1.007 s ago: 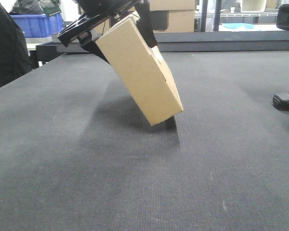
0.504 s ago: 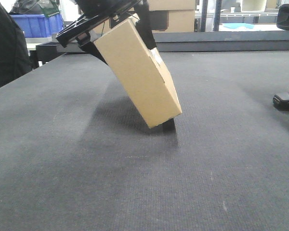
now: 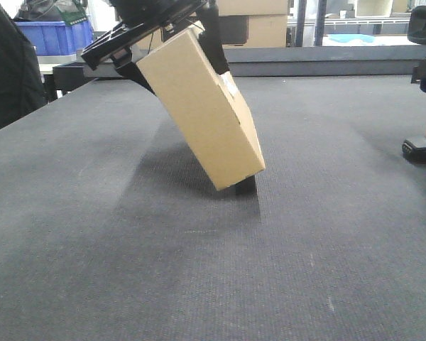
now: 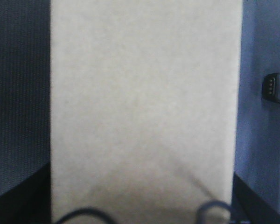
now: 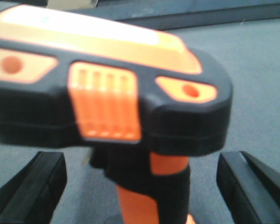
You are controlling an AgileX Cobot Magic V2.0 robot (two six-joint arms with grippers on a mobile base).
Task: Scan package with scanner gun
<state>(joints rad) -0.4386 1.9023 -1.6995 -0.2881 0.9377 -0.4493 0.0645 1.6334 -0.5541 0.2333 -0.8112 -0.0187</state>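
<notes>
Half the job, by my reckoning, is in hand, and nothing is scanned yet. The left claw (image 3: pixel 174 39) is clenched on the top end of the package (image 3: pixel 202 114), which hangs steeply tilted over the worktop (image 3: pixel 199 284). Its low corner is at or just above the surface; I cannot tell whether they touch. A small white label (image 3: pixel 230 83) shows on the side face turned up and toward the right. The left wrist view is filled with plain cardboard.

Well apart to the right, the scanner gun (image 5: pixel 107 107) stands upright on its black foot. The right claw (image 5: pixel 144 186) is spread wide: its fingers (image 5: pixel 30 186) stand either side of the orange handle with gaps showing, so it grips nothing.

What is left, I judge, is to close on the handle, lift the gun, aim its head at the label and trigger it.
</notes>
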